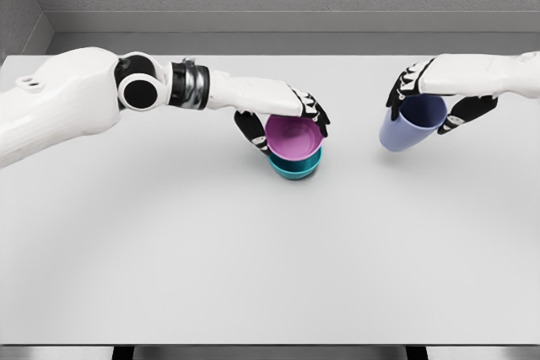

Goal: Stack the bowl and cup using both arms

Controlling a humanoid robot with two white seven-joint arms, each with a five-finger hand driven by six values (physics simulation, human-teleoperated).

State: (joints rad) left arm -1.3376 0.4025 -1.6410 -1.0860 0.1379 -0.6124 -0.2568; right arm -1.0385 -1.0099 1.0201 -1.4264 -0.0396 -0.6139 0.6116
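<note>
From the head camera, we saw the job under way: a round magenta bowl (294,137) was still held just above a round teal bowl (295,166) near the middle of the pale grey table (253,259). Our left hand (283,115) was curled over the magenta bowl's rim, fingers on the far edge and the thumb down its near-left side, gripping it. To the right and well apart, our right hand (439,99) held a smooth lavender-blue cup (409,124) clear of the table, tilted with its mouth turned up toward the hand, fingers wrapped around the rim on both sides.

We judged that two steps remained: setting the magenta bowl down in the teal one, and carrying the cup across and setting it into the magenta bowl, then letting both hands go.

By our count there were two bowls, one cup and two hands at work; only this single view was on offer.
</note>
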